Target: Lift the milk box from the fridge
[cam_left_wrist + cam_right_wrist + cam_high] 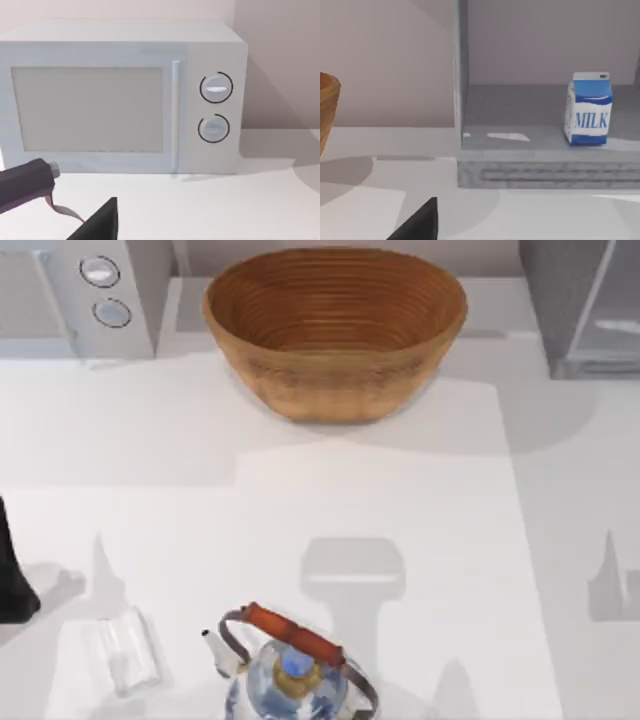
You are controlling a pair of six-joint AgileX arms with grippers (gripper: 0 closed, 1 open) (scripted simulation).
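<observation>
The milk box (588,108) stands upright on the fridge (530,160) floor, at the right of the right wrist view, close to the front lip. In the top view the fridge (580,305) sits at the upper right corner of the bench (400,500), its pale door panel swung open. The wicker basket (335,330) rests at upper centre, the light-grey box with two knobs (90,290) at upper left, a teapot (290,670) at the bottom edge. The left wrist view faces that knobbed box (120,100) head-on. The left arm (12,580) is parked at the left edge. Whether either gripper is apart or together, I cannot tell.
</observation>
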